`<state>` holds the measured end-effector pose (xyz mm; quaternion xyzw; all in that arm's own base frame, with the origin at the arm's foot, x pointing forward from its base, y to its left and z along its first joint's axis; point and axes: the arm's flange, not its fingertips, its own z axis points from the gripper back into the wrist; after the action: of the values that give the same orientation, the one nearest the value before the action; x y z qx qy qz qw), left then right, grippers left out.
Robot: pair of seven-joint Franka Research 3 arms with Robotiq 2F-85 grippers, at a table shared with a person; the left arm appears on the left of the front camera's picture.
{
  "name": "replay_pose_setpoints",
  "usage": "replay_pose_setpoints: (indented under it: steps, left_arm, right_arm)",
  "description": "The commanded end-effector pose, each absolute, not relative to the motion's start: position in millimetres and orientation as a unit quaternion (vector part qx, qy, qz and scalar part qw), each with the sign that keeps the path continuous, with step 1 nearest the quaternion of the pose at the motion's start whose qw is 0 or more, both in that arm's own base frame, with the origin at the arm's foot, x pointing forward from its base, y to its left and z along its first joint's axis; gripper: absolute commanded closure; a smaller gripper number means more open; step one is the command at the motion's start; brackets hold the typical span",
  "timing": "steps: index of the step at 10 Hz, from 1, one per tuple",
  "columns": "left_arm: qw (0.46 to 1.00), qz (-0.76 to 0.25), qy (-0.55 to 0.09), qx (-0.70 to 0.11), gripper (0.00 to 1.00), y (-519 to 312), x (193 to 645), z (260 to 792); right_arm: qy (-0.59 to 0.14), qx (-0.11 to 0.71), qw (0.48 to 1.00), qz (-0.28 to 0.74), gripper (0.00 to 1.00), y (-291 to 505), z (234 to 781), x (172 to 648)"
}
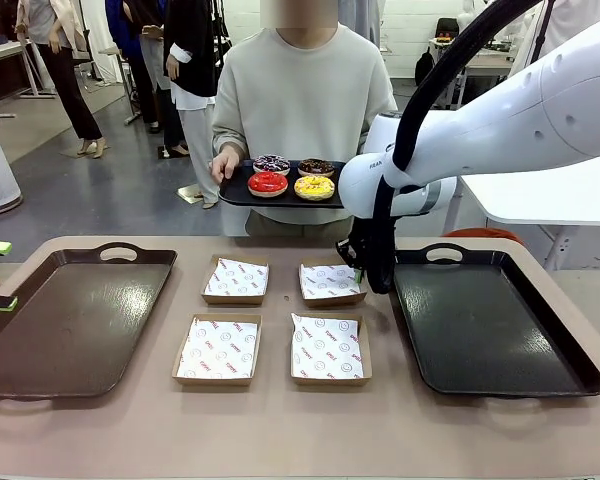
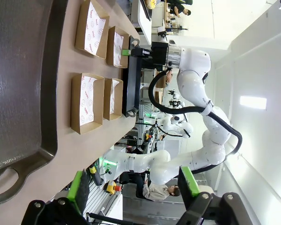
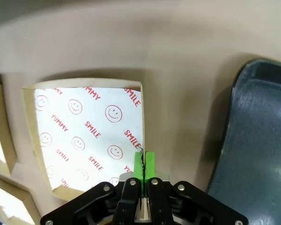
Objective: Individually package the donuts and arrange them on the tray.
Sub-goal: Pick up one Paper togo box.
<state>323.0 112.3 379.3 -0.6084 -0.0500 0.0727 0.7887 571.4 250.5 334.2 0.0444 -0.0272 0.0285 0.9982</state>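
Tan table [image 1: 280, 440]; person in pale sweater [image 1: 300, 90] standing at far side; white side table [image 1: 560, 195] behind right; bystanders [image 1: 185, 60] far left.

Grey floor [image 1: 110, 190], a white table [image 1: 565, 195] behind the beige table [image 1: 280, 435].

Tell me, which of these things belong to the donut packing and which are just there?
In the job: four donuts on the person's black tray; four paper-lined boxes; two dark trays on the table; right gripper, shut on the far right box's edge.
Just there: white table behind; people in the background; left gripper, open and idle.
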Motion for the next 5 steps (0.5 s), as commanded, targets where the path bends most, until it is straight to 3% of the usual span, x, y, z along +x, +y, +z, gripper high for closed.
replay_pose_setpoints:
  steps: [1,5]
  left_arm:
    - [0.785,0.072,-0.052,-0.613,0.00,113,323,381]
    - [0.785,0.072,-0.052,-0.613,0.00,113,323,381]
  right_arm:
    - [-0.014,0.025,1.000,-0.002,1.00,245,373,555]
    - [-0.020,0.031,0.999,-0.012,1.00,228,461,542]
